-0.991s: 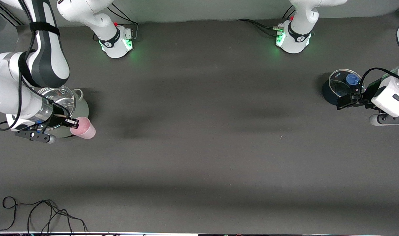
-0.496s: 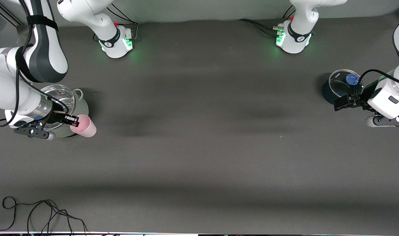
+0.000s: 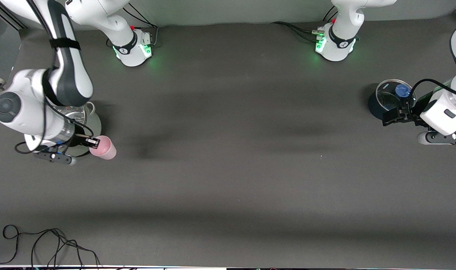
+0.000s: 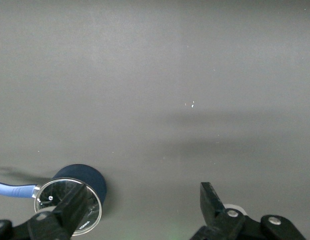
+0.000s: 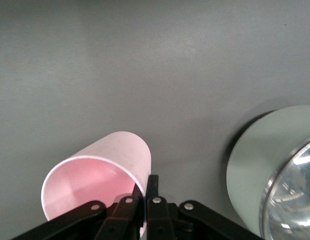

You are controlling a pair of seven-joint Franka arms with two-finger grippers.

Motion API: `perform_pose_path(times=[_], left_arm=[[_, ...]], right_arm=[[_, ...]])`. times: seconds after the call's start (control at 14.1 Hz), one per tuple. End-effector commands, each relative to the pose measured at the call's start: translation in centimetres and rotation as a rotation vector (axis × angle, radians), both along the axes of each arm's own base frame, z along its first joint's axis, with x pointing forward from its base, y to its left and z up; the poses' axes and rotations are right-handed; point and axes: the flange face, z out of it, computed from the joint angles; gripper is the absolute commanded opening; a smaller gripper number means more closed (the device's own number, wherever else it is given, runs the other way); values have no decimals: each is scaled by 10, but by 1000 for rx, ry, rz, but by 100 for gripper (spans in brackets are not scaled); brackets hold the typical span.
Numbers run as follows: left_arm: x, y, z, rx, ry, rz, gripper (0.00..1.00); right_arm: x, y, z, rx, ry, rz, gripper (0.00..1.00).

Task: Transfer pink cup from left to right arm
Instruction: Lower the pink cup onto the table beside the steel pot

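The pink cup [image 3: 105,148] [image 5: 97,177] hangs tilted over the table beside a pale green pot, its mouth turned toward the right wrist camera. My right gripper [image 3: 94,142] [image 5: 146,194] is shut on the cup's rim, with one finger inside the wall and one outside. My left gripper [image 3: 387,119] [image 4: 143,210] stands open with nothing between its fingers. It waits high by a dark pot at the left arm's end of the table.
The pale green pot [image 3: 95,124] [image 5: 260,160] with a glass lid stands at the right arm's end. A dark blue pot [image 3: 374,105] [image 4: 89,175] with a glass lid stands at the left arm's end. A black cable [image 3: 44,243] lies near the table's front edge.
My right arm has swung and carried the pink cup a little way toward the table's middle. The left gripper has barely shifted and stays open.
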Motion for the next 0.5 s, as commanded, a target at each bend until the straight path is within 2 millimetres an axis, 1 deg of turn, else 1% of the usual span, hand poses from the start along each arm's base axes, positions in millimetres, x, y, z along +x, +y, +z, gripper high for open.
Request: perform_pose_path(times=[0.0, 0.14, 0.21, 0.28, 0.42], left_arm=[[-3, -2, 9, 0, 6, -22, 100], [-4, -2, 12, 1, -5, -22, 100], [-6, -4, 8, 1, 0, -25, 100], [-8, -4, 6, 2, 3, -27, 100], [-11, -6, 5, 3, 3, -32, 100]], right_arm=[[-9, -8, -32, -22, -15, 58, 0], [-13, -10, -53, -35, -18, 53, 0], [-14, -11, -60, -42, -15, 54, 0], [-14, -11, -67, -49, -7, 53, 0], [-14, -11, -70, -20, -4, 20, 0]])
